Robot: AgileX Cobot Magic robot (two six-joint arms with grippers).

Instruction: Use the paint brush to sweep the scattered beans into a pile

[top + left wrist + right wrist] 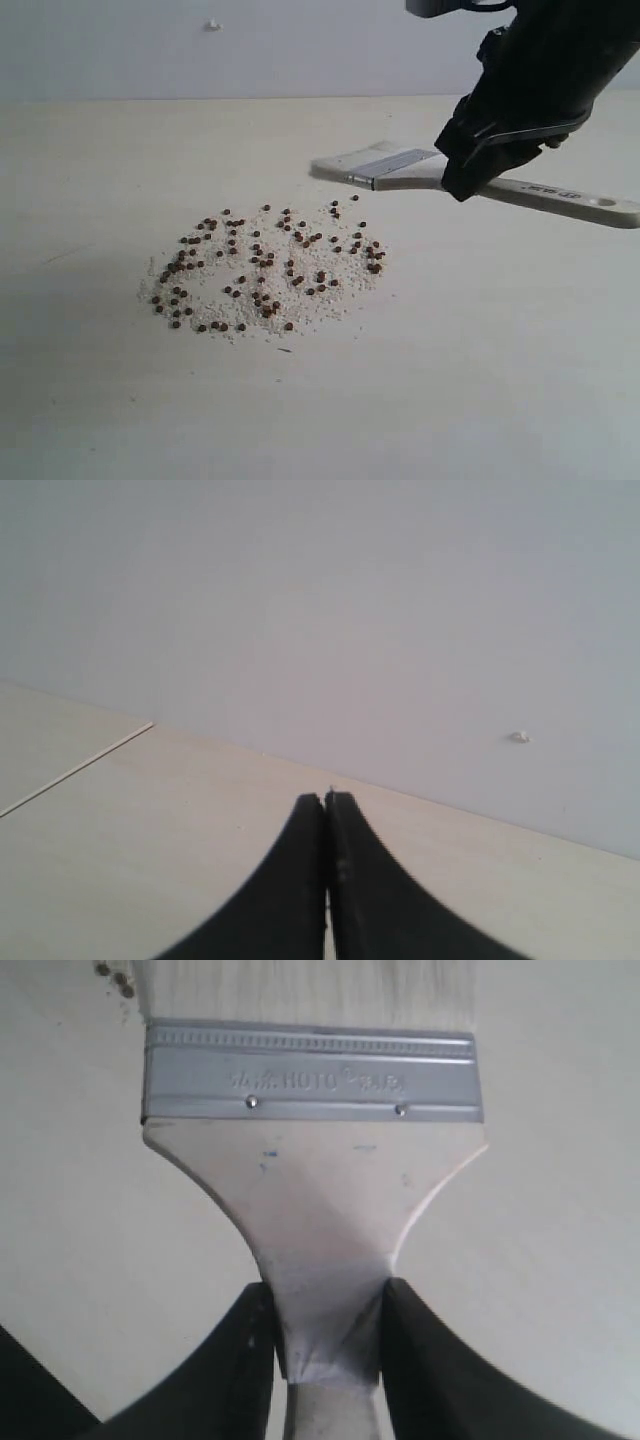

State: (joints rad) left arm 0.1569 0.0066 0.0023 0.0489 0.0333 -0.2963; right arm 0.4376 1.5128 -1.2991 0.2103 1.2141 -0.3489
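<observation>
— Near the middle of the desk [500, 400], what lies there?
— Dozens of small reddish-brown beans [265, 270], loosely scattered in a rough oval over pale crumbs [345, 290].
— And the paint brush [395, 165]?
— Beyond the beans, toward the far right corner (bristles pointing left, handle running toward the right edge). The right gripper [468, 172] is clamped on the handle's neck, just behind the metal band [310, 1070]. The bristles are clear of the desk.
— The left gripper [326, 805]?
— Its jaws are pressed together with nothing between them, above bare desk well short of the far edge, facing a plain wall [350, 600].
</observation>
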